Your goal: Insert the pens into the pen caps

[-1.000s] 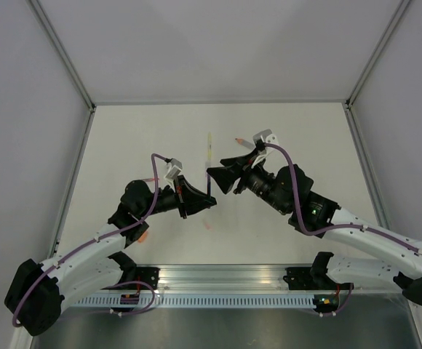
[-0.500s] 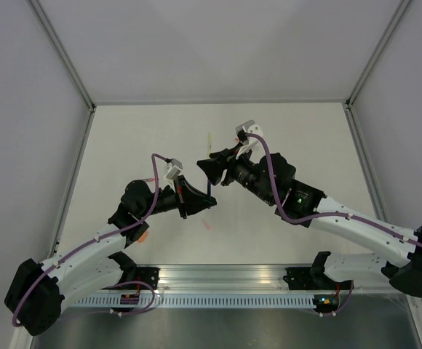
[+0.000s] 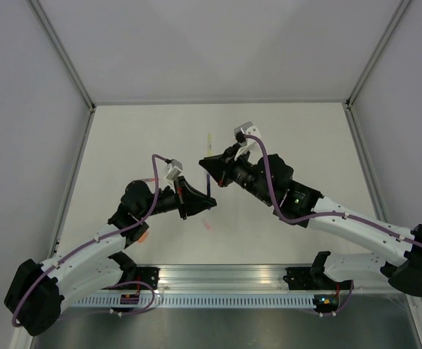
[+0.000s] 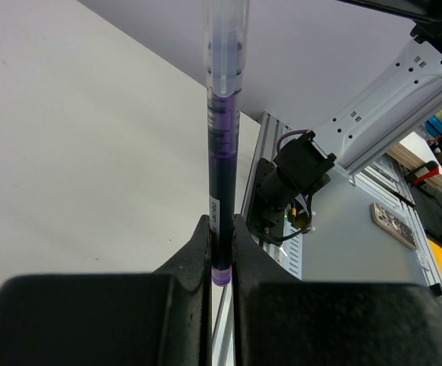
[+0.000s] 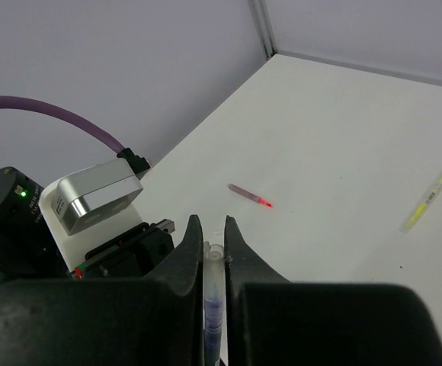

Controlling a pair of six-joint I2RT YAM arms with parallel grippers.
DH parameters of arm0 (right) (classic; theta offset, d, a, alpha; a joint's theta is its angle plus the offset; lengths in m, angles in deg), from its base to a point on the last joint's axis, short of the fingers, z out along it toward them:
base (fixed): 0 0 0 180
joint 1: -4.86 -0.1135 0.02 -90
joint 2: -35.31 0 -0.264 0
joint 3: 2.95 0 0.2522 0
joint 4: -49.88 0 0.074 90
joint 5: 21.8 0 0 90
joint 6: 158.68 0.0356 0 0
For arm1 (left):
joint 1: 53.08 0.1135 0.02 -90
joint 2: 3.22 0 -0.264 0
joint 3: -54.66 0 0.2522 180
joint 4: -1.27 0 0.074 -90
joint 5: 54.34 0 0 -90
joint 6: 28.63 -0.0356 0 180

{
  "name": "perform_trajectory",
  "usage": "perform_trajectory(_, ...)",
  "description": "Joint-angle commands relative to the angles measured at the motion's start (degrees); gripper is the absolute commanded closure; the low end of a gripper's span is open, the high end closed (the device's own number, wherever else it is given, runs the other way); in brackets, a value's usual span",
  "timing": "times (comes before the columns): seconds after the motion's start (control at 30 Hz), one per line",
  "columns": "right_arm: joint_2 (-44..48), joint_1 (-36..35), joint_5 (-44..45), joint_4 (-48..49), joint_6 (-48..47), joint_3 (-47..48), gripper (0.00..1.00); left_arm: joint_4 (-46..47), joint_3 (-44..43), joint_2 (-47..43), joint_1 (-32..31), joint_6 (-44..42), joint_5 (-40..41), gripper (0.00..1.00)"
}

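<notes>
The left claw (image 4: 221, 226) is clamped on the lower barrel of the dark purple pen (image 4: 222, 152), which stands straight out from its jaws, held in the air above the middle of the table (image 5: 343, 137). The right claw (image 5: 212, 226) meets it from the far right: its jaws sit tight on either side of the pen's clear cap, with no gap visible in the right wrist view. So the left claw grips the pen, and the right one holds its cap.

This looks like the capping of the pen. To do it well, the two claws should stay on one line along the barrel, since any sideways pull would bend or twist so slim a thing. One claw should let go only once the other's hold is clearly firm, and it should then back away along the pen's axis. The free tip should end up covered and seated in the cap.

A small pale pink piece (image 3: 207, 225), probably a cap, lies on the table just near of the claws. A yellow pen (image 5: 429, 198) and a short grey pen with a red-orange tip (image 5: 248, 194) lie farther off.

Fine print runs along the purple barrel just above the left jaws, and dark marks show on the yellow pen. Both are too small to read, and no brand can be made out.
</notes>
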Motion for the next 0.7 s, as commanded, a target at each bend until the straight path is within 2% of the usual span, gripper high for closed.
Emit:
perform_trajectory(0.0, 0.16, -0.28, -2.94, 1.6, 1.26, -2.96, 0.98, 3.43, 0.3, -0.6, -0.27, -0.33, -0.63, 0.98)
perform_trajectory(0.13, 0.33, -0.28, -4.96, 2.57, 1.88, -6.12, 1.0, 4.31, 0.48, -1.38, -0.27, 0.03, -0.28, 0.98)
perform_trajectory(0.4, 0.86, -0.19, -8.21, 2.48, 3.37, -8.59, 1.0, -4.29, -1.8, -7.54, -0.27, -0.5, 10.87, 0.98)
perform_trajectory(0.5, 0.42, -0.19, -9.35, 1.34, 3.37, -8.5, 1.0, -7.99, -4.17, -6.93, -0.19, -0.41, 13.34, 0.98)
perform_trajectory(0.67, 1.3, -0.19, -10.15, 0.55, 3.37, -10.16, 1.0, -9.05, -6.46, -4.9, -0.19, 0.2, 17.46, 0.98)
